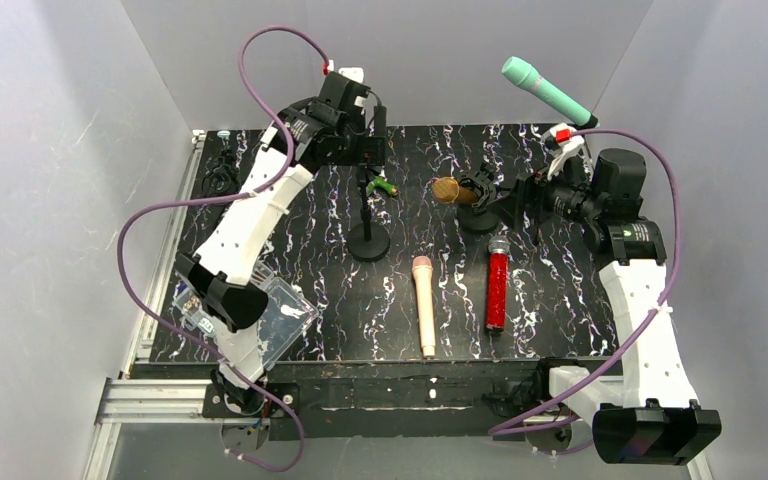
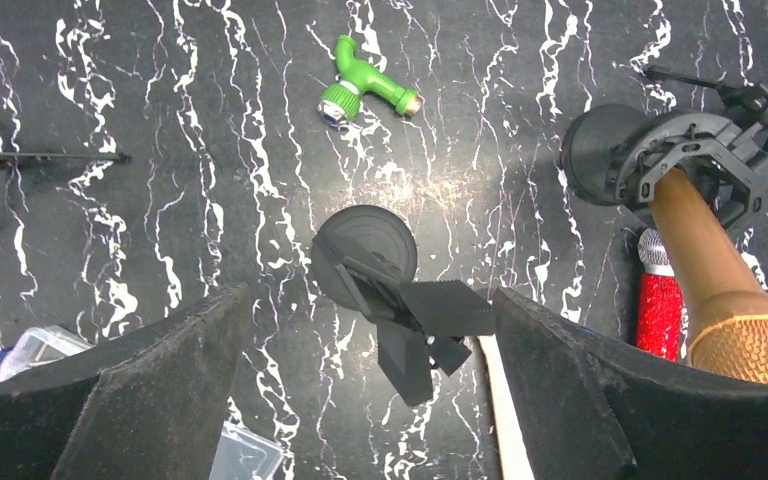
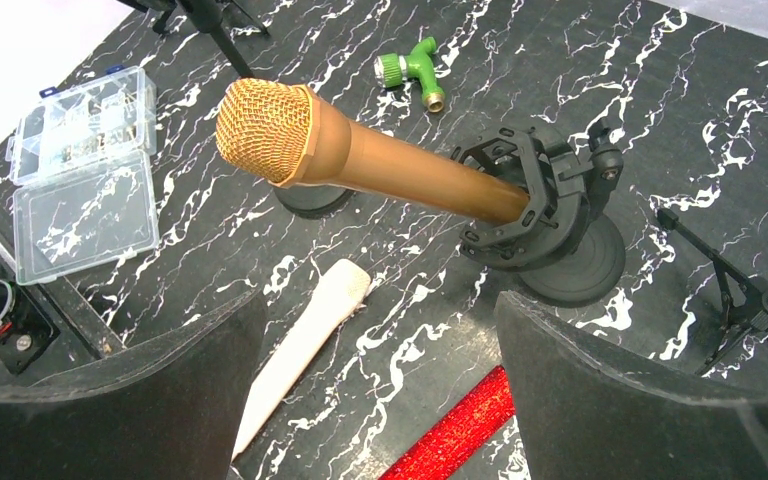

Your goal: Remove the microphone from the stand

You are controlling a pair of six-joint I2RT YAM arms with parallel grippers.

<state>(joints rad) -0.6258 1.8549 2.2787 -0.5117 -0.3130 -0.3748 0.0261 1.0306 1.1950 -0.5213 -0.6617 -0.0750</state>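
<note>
Right gripper [image 3: 378, 310]: your right tool. Its two pads are spread wide with nothing between them, and it hangs just short of the task's microphone.
Cream microphone [image 3: 300, 345]: lies flat on the table [image 1: 550, 320], beneath the gap between this tool's pads.
Red microphone [image 3: 450, 435]: lies flat beside the cream one, also beneath that gap.
Gold microphone [image 3: 390, 165]: the item you are after. It is straight ahead of the right tool and raised off the table. Its mesh head is the nearer end, its handle is seated in the mount, and neither pad touches it.
Shock-mount stand [image 3: 545, 200]: at the handle end, its ring closed around the handle over a round base.
Green hose fitting [image 3: 410, 68]: well past the stand, on the table.
Clear plastic box [image 3: 80, 180]: far off to one side of the right tool, at the table's edge.
Left gripper [image 2: 370, 300]: your left tool, looking straight down. Its pads are spread wide and hold nothing.
Empty stand [image 2: 365, 250]: directly under the left tool. Its clip shows in the gap between the pads, clear of both.
</note>
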